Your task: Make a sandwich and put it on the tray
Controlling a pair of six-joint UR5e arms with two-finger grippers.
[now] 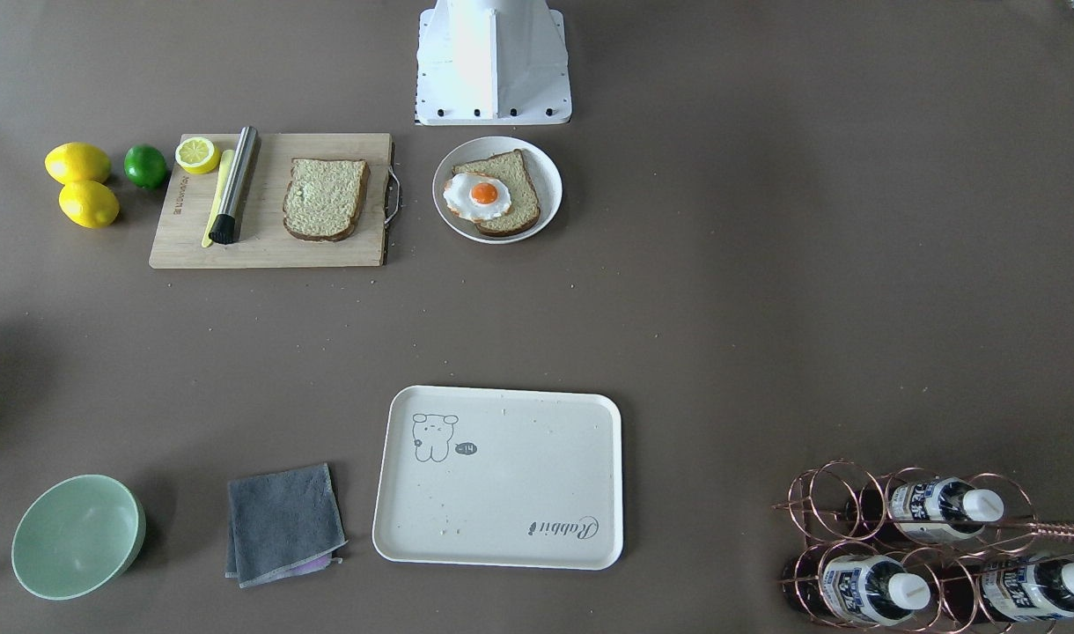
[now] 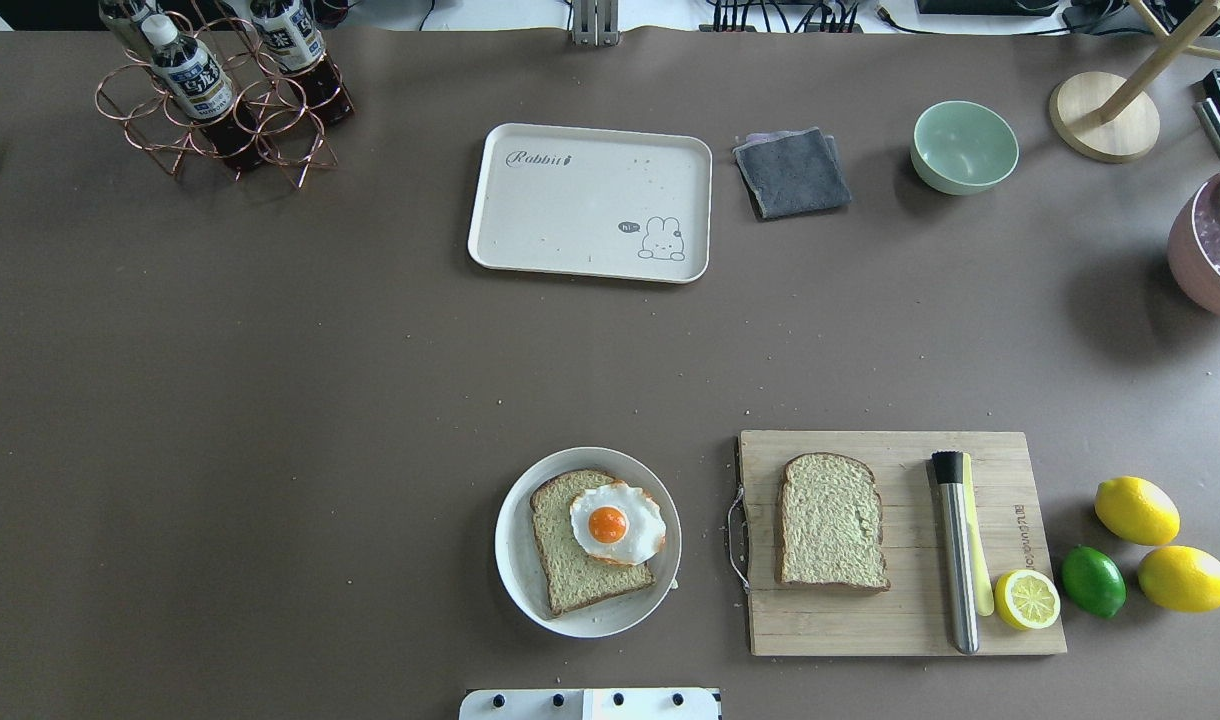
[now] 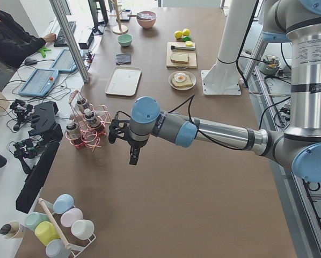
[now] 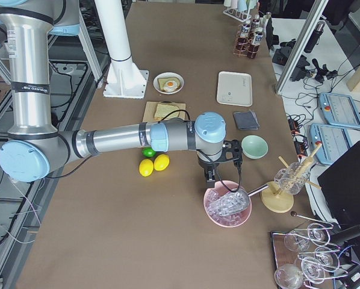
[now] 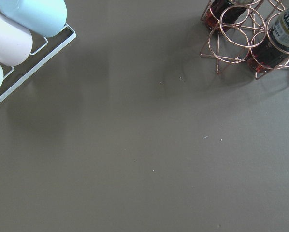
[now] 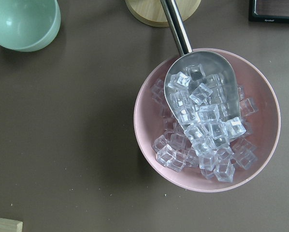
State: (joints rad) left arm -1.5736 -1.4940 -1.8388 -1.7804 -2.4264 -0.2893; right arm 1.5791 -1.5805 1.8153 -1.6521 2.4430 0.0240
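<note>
One slice of brown bread [image 2: 570, 570] lies on a round white plate [image 2: 515, 580] with the fried egg [image 2: 615, 522] on top of it. The other slice [image 2: 832, 520] lies alone on the wooden cutting board [image 2: 850, 620]. The cream tray [image 2: 570, 210] sits bare at the table's far side. My left gripper [image 3: 133, 157] hangs over the table near the bottle rack, far from the bread. My right gripper [image 4: 211, 177] hangs above a pink bowl of ice. Both show only in the side views, so I cannot tell if they are open or shut.
On the board lie a steel muddler [image 2: 955, 550] and a half lemon [image 2: 1026, 599]; two lemons [image 2: 1136, 510] and a lime [image 2: 1092, 580] sit beside it. A grey cloth [image 2: 792, 172] and green bowl [image 2: 964, 146] sit right of the tray. A bottle rack [image 2: 220, 95] stands far left, the pink ice bowl [image 6: 207, 121] far right.
</note>
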